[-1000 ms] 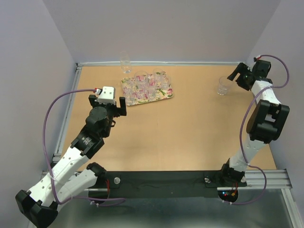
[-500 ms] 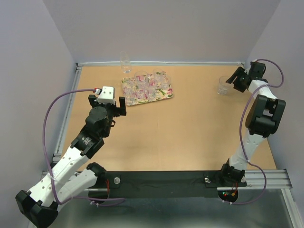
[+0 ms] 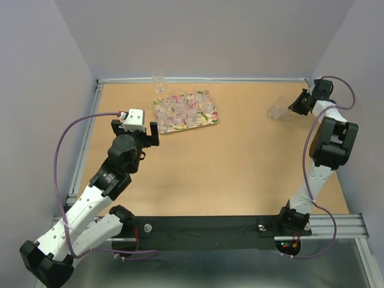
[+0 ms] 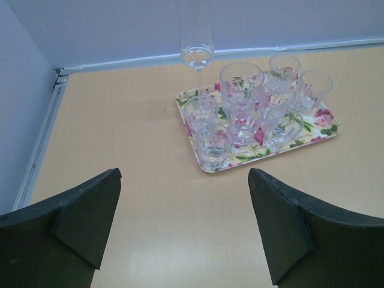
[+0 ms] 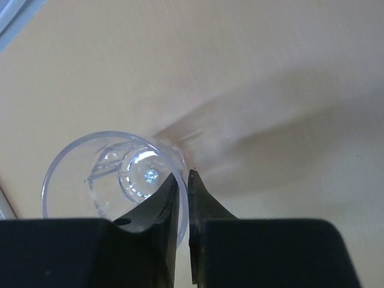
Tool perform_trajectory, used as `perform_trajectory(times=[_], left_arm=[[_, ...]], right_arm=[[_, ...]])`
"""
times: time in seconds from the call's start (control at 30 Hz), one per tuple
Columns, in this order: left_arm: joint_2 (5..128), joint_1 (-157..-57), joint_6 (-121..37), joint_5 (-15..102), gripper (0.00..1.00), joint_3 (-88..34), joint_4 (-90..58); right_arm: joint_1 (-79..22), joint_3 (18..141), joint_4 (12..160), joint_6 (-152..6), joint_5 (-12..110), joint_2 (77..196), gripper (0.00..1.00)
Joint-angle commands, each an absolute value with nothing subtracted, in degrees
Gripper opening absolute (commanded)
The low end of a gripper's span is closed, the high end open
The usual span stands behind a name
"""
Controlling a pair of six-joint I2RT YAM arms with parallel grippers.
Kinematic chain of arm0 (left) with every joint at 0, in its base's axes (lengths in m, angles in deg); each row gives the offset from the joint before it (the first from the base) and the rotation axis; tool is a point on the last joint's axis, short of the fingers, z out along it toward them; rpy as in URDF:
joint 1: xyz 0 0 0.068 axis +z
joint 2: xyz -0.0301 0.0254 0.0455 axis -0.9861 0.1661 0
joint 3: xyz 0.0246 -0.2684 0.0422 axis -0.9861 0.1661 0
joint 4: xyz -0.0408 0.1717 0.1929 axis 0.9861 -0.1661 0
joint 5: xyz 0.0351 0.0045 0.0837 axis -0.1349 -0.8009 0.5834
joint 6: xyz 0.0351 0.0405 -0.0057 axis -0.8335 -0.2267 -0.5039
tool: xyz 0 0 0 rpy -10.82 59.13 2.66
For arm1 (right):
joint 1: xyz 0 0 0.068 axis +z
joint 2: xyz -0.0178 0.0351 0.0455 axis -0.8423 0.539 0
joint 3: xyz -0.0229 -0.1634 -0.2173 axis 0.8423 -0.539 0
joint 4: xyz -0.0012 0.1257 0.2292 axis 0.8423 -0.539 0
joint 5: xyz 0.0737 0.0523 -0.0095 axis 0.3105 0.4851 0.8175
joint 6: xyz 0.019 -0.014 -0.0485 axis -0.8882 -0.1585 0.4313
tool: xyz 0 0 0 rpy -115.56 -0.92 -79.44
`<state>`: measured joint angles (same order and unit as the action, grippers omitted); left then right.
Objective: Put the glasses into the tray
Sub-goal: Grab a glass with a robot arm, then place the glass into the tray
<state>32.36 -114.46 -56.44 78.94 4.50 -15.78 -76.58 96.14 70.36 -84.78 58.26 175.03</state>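
Right gripper [image 5: 183, 180] pinched nearly closed on the wall of a glass [image 5: 120, 171], one finger inside, one outside. The glass sits tilted at the far right of the tabletop [image 5: 270, 72]. Left gripper [image 4: 183, 177] gapes wide, empty, facing the tray [image 4: 249, 157] crowded with glasses [image 4: 241, 84].

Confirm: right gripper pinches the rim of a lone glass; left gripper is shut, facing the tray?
No: the left gripper is open, its fingers wide apart in the left wrist view. The right gripper does pinch the glass rim, and the left faces the tray.
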Motion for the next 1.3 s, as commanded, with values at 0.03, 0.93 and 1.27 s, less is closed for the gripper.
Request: perform_trajectory(times=[0.03, 0.93, 1.27], left_arm=[[32.11, -114.10, -56.55, 79.78, 0.99, 5.23, -12.22], [31.31, -113.93, -56.55, 79.51, 0.99, 5.41, -12.13], [31.40, -113.93, -56.64, 79.60, 0.99, 5.59, -12.13]], right_arm=[[-76.81, 99.01, 71.98, -82.17, 60.48, 174.32, 0.07], [-67.94, 90.84, 71.71, -60.99, 88.97, 159.11, 0.00], [-60.90, 89.78, 70.92, -57.21, 85.63, 155.95, 0.00]])
